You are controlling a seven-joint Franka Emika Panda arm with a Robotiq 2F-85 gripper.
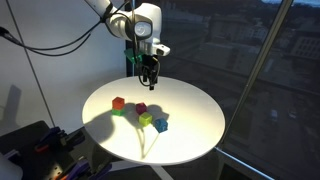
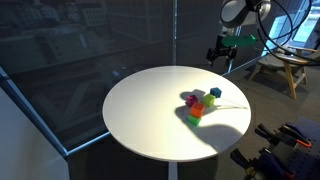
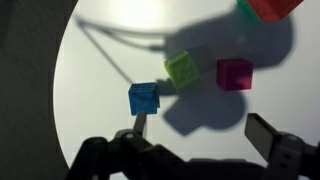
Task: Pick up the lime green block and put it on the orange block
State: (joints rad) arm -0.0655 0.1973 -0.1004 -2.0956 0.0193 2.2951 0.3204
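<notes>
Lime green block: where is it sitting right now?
In the wrist view the lime green block sits on the round white table between the blue block and the magenta block. The orange block is at that view's top right edge.

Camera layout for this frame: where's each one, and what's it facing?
Exterior view: raised, beside the table, looking down across it; arm and gripper near the far rim.
Exterior view: raised, looking across the table; gripper near the far rim.
Wrist view: looking down; spread fingers at the bottom edge.
Shared: lime green block, blue block.
</notes>
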